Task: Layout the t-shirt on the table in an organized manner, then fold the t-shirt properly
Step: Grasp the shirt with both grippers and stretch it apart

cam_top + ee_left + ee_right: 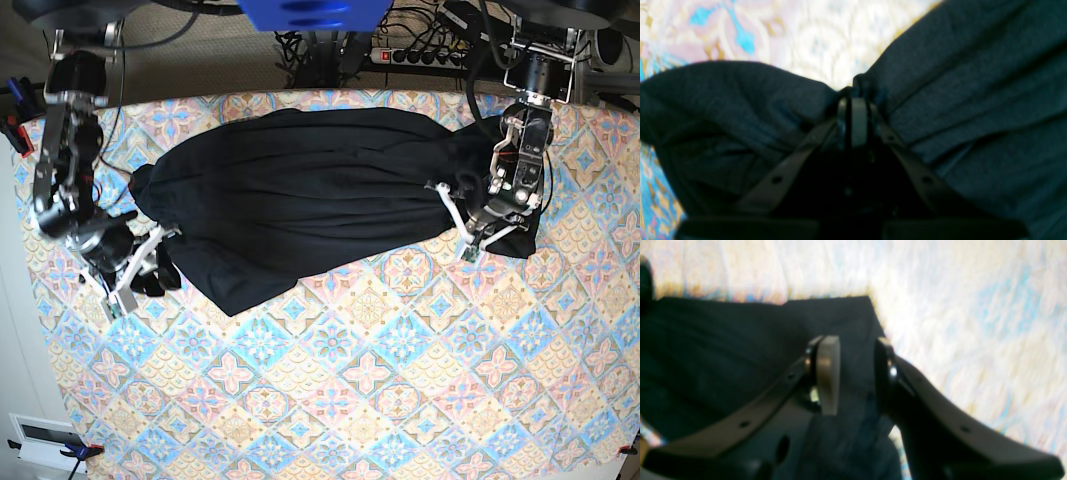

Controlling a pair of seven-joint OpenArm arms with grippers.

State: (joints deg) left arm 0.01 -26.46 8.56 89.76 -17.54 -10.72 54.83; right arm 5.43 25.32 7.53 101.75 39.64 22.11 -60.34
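From the right wrist we see our right gripper (857, 373) with its two fingers parted over the plain black t-shirt of thin soft fabric (723, 353), whose squared corner lies flat just ahead of the fingertips on the blurred cream, blue and pink patterned table (973, 306).

A power strip (425, 55) with plugged-in cables lies beyond the table's far edge, near a blue block (305, 13). A white box (42, 437) sits off the near-left corner.
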